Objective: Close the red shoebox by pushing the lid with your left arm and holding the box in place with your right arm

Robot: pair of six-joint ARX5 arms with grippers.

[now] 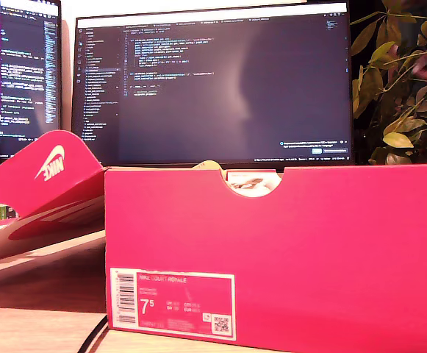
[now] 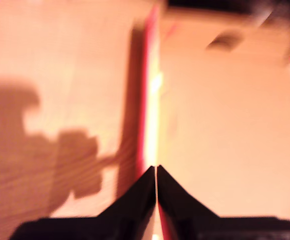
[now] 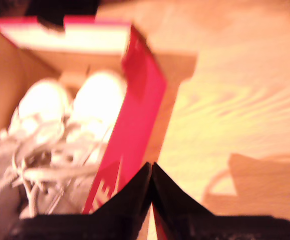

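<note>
On the wooden worktop [image 1: 44,323] before the monitors [image 1: 213,81], the red shoebox [image 1: 272,250] stands open, lid [image 1: 40,195] flung back; with both our tools closed empty, an unbraced push could slide it.

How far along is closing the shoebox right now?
Early stage. Nothing is closed yet: the lid lies folded open at the exterior view's left, and white shoes show inside the red shoebox. In hand: my first gripper looks shut on a thin red edge, apparently the lid's, and my second gripper sits shut at the box's side wall. Left: swinging the lid over and down.
</note>
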